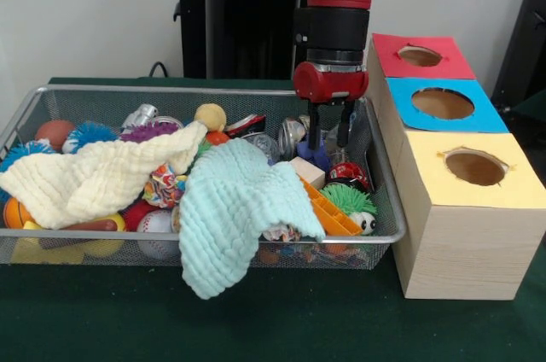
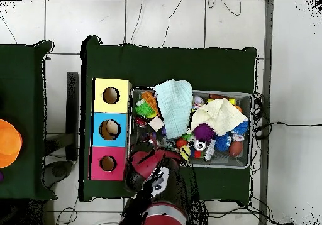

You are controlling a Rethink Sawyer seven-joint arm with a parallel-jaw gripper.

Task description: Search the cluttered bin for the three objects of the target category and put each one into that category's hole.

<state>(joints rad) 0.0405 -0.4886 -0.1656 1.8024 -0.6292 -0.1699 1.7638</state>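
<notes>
Front view — pincer [image 1: 328, 136] (fingers parted) inside bin [image 1: 386, 200].

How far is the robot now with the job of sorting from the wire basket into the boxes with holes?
One object looks delivered so far: the hole of the blue box shows a round pale object inside; the holes of the red box and yellow box show none. In hand: the gripper is lowered, fingers apart, into the right end of the wire basket, holding nothing visible. A clear bottle is visible beside the fingers; two cloths cover much clutter, so sorting remains.

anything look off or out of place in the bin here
The light blue cloth is draped over the wire bin's near rim and hangs outside toward the table. A cream cloth also covers toys at one end. Nothing looks spilled.
</notes>
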